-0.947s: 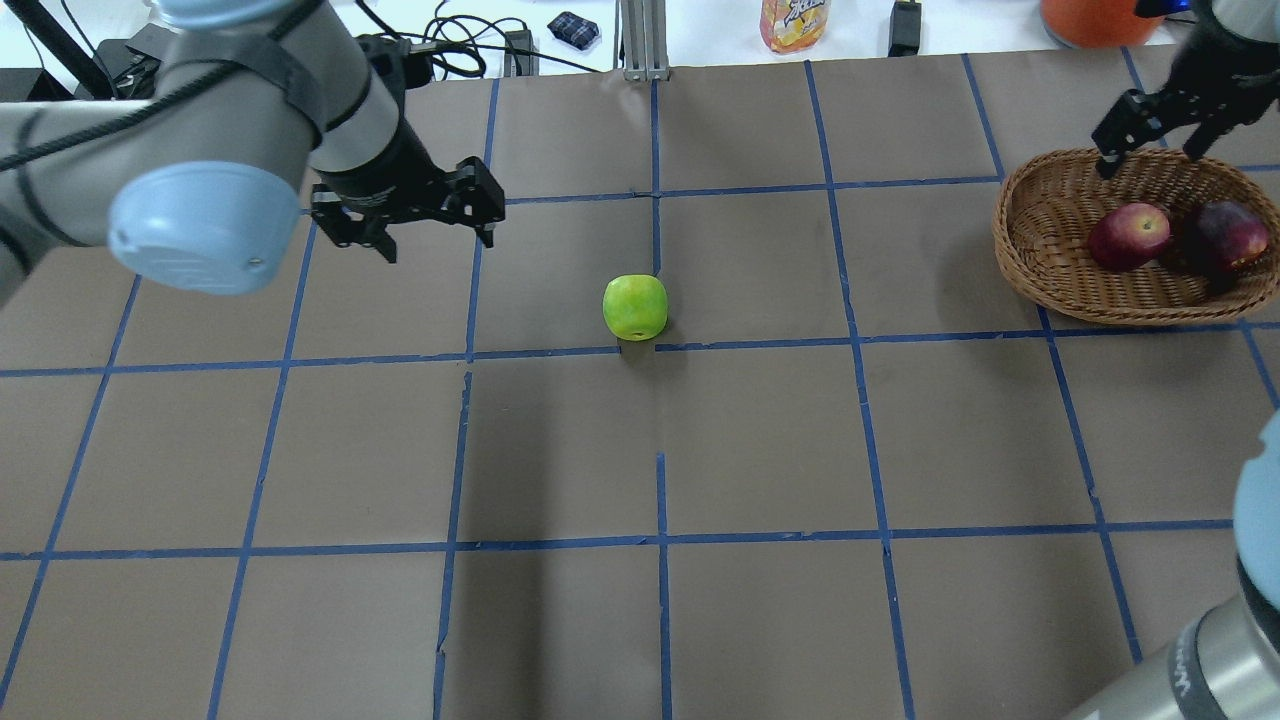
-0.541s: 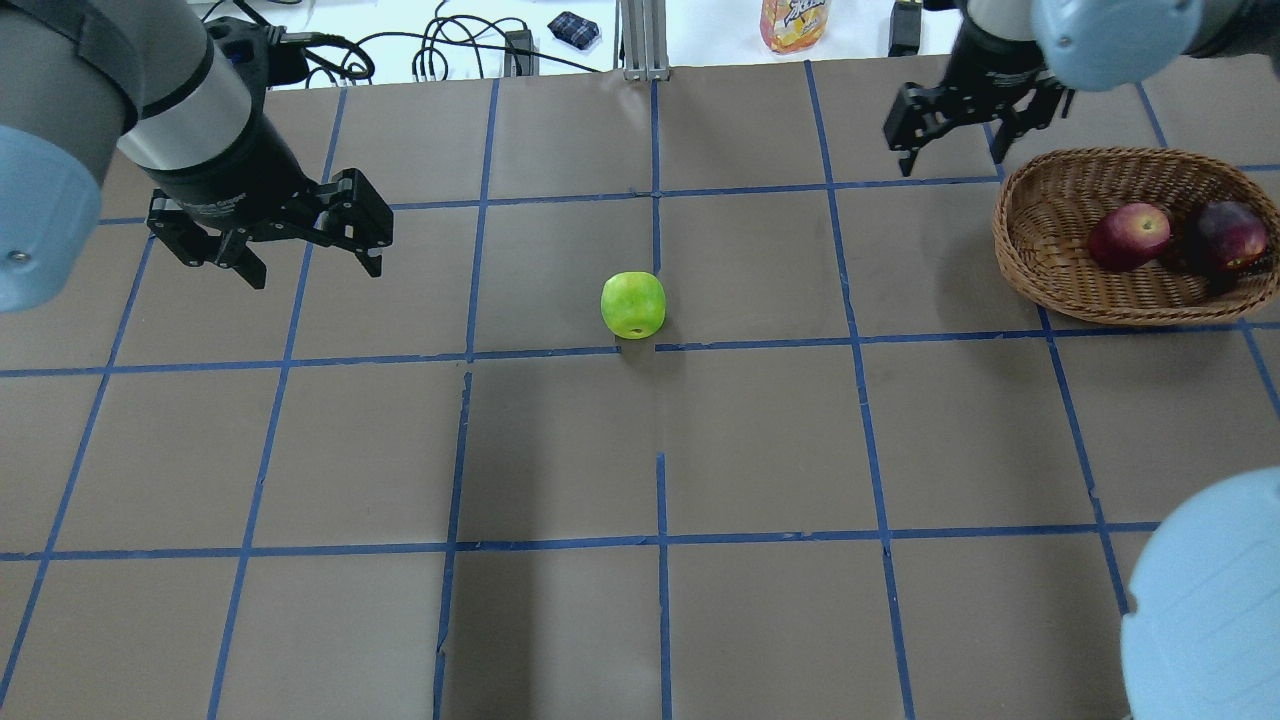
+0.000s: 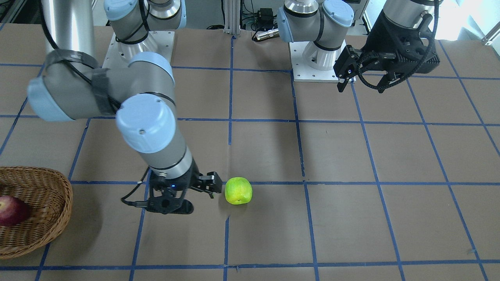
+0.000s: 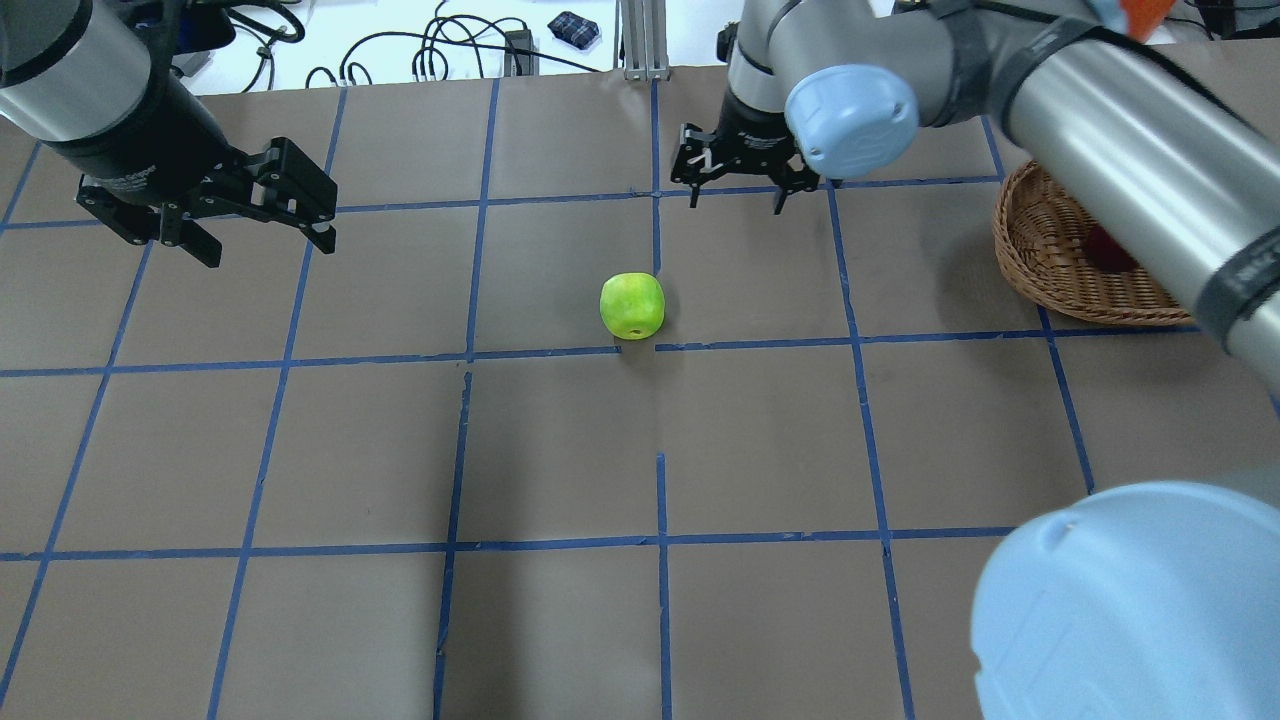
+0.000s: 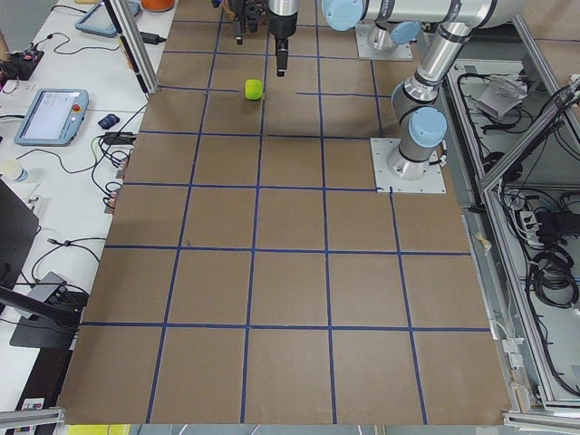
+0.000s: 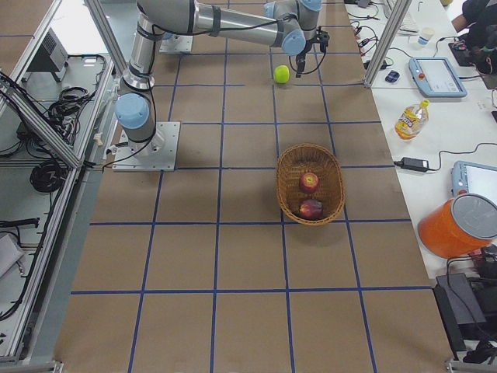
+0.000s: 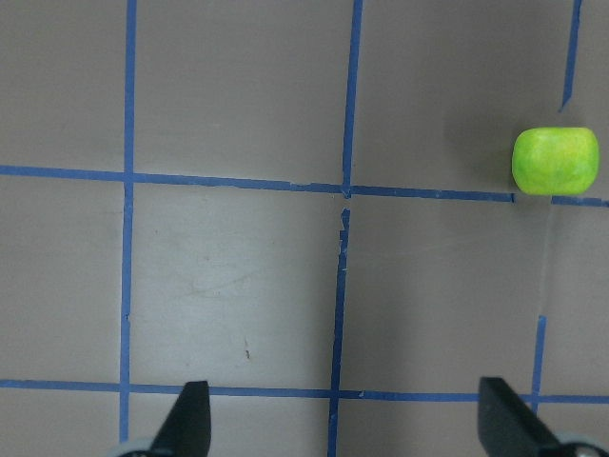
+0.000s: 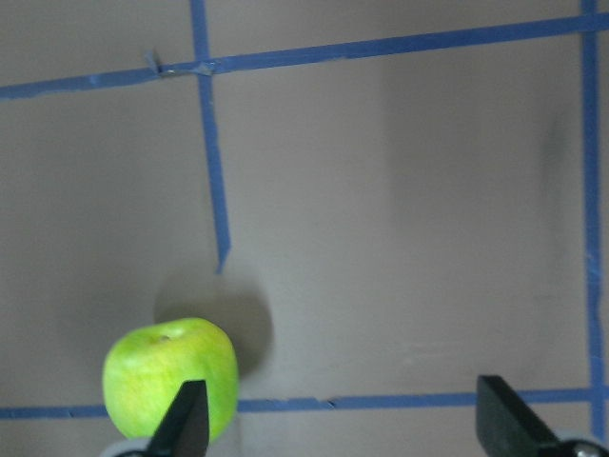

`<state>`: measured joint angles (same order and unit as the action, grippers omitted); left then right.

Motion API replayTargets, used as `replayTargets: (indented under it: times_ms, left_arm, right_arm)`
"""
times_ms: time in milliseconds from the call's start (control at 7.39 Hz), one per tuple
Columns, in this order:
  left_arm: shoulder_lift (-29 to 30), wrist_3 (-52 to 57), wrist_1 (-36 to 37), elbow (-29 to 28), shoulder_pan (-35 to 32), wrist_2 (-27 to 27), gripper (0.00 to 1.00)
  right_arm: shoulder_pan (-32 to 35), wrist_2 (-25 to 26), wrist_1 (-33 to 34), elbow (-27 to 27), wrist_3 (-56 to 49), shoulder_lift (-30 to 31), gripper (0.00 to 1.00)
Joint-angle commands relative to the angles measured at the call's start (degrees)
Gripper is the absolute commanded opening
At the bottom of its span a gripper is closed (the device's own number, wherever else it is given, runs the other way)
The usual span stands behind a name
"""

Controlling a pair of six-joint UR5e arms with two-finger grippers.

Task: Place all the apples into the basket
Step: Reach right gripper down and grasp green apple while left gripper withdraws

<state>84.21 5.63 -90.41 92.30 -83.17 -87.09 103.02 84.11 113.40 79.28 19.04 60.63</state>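
The left arm and the right arm are silver-grey tubes joined by rounded housings, which are closed with pale blue caps. Black straps wrap the right arm's tube. Each arm is bolted to a square, pale metal base plate. The left gripper and the right gripper are black, with tapered black fingers. A thin black cable loops off the right wrist, and a small blue light glows there.
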Motion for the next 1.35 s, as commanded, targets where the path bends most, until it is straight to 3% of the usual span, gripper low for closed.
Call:
replayTargets:
  times_ms: [0, 1082, 1218]
  left_arm:
    - [-0.09, 2.37, -0.12, 0.16, 0.29, 0.26, 1.00]
    - [-0.71, 3.95, 0.50, 0.95, 0.38, -0.09, 1.00]
    - [-0.71, 3.95, 0.50, 0.95, 0.38, -0.18, 1.00]
  right_arm:
    - [5.51, -0.35, 7.17, 0.08, 6.53, -5.15, 1.00]
    - [8.60, -1.32, 6.22, 2.37, 10.58, -9.21, 1.00]
    - [8.60, -1.23, 6.39, 2.46, 10.49, -9.21, 0.80]
